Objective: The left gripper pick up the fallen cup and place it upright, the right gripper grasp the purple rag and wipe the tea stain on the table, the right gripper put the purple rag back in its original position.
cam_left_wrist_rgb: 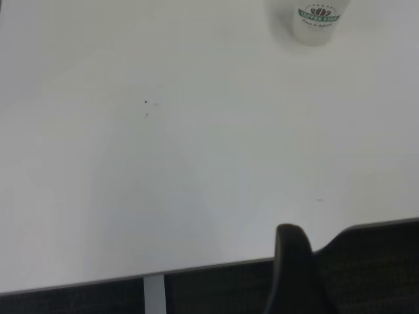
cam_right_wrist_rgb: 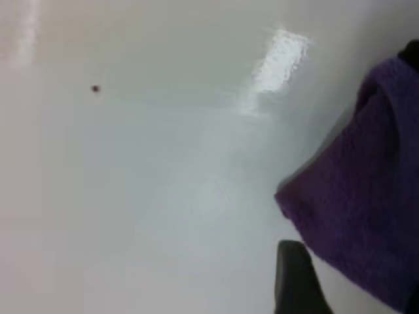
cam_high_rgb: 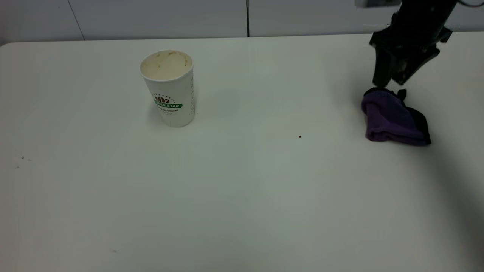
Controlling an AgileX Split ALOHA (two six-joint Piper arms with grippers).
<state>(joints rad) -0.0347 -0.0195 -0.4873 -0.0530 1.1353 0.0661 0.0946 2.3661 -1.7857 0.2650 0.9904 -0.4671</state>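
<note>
Item: right gripper (cam_high_rgb: 393, 81), poised just above the far end of the rag (cam_high_rgb: 395, 119), fingers apart and holding nothing; rag lying crumpled on the table (cam_high_rgb: 242, 196) at its right side, its edge seeming to touch or nearly touch one fingertip; cup (cam_high_rgb: 169, 88) upright at left centre, tan-stained inside, well apart from the rag; left gripper (cam_left_wrist_rgb: 294, 275) at the near table edge, far from the cup, only one finger in view, so whether it was released or clenched could not be told; no tea stain visible on the surface, only a small dark speck (cam_high_rgb: 300, 136) between cup and rag. Risks, as judged: a fingertip might snag the loose cloth on lifting and drag it out of place; the heaped rag might slump or unfold; a wide sweep toward centre might reach the light cup and tip it. Surface: plain white, smooth, glossy, a few faint specks at left. Room: pale panelled wall behind with one dark vertical seam.
</note>
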